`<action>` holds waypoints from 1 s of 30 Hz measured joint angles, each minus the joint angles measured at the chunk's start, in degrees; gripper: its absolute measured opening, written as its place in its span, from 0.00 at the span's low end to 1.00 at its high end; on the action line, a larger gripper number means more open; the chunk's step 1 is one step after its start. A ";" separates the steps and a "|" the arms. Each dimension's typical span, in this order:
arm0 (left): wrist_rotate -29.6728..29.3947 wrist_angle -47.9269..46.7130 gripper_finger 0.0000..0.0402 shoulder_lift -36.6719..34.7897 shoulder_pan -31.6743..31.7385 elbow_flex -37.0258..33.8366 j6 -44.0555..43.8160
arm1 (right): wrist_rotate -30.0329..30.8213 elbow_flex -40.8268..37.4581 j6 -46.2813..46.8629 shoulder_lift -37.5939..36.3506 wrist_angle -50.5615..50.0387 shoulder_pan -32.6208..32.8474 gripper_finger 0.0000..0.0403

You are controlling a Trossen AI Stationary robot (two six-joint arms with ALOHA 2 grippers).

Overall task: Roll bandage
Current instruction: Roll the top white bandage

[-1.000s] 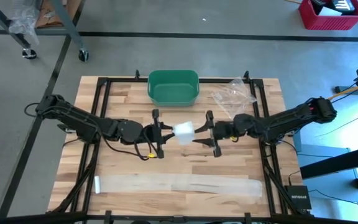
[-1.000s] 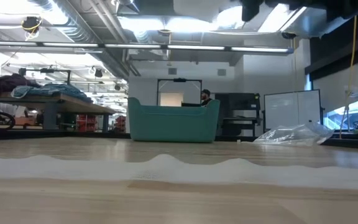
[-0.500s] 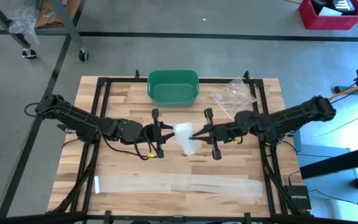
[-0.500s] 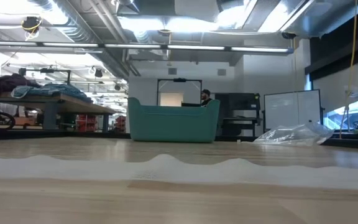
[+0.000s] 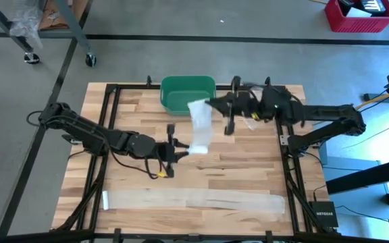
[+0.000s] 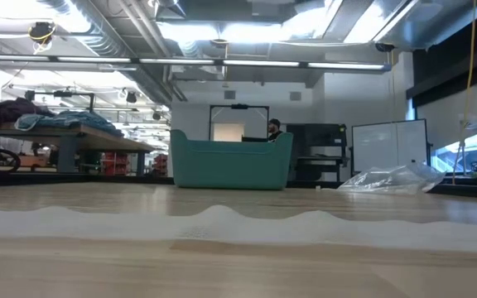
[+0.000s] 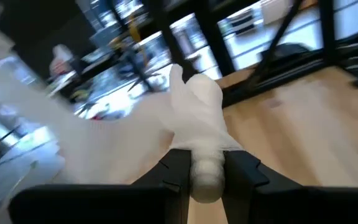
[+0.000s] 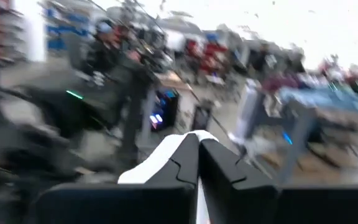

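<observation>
A white bandage hangs between my two grippers over the table's middle. Its rolled part (image 5: 198, 148) sits in my left gripper (image 5: 181, 149), which is shut on it. A loose strip (image 5: 200, 121) runs from the roll toward the far edge, up to my right gripper (image 5: 209, 103), which is shut on the strip's end in front of the green bin (image 5: 188, 94). A second bandage (image 5: 191, 200) lies flat and unrolled along the table's near edge. Neither gripper shows in the low view. My left gripper pinches the small roll (image 7: 207, 177) between its two fingers (image 7: 179, 171), coming in about level from the table's left. The roll is lifted clear, and the unrolled strip (image 7: 197, 112) rises from it. My right gripper pinches the strip's free end (image 8: 157, 160) between its shut fingers (image 8: 219, 158), about level from the table's right. The end is held well above the table. The strip slopes down from it to the roll.
The green bin stands at the table's far middle (image 6: 230, 161). A crumpled clear plastic bag (image 5: 252, 101) lies to its right. The flat bandage (image 6: 222, 223) spans most of the near edge. Black frame rails run down both sides of the table.
My right gripper has shut on the bandage's loose end at the roll. It then rose and went toward the far edge, drawing a strip out of the roll. The roll has stayed in my left gripper, which has kept its place.
</observation>
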 joint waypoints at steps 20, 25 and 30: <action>31.93 -12.07 0.13 -5.10 -5.06 5.88 -12.94 | 2.84 -1.78 1.85 10.47 -16.84 -7.04 0.55; 30.73 -9.18 0.13 -7.05 -6.03 5.88 -12.89 | 0.74 -0.87 1.09 9.30 -19.16 -6.95 0.64; 19.44 -8.51 0.13 -8.68 -5.43 5.90 -17.38 | -2.83 4.93 1.24 5.53 -26.56 -6.08 0.65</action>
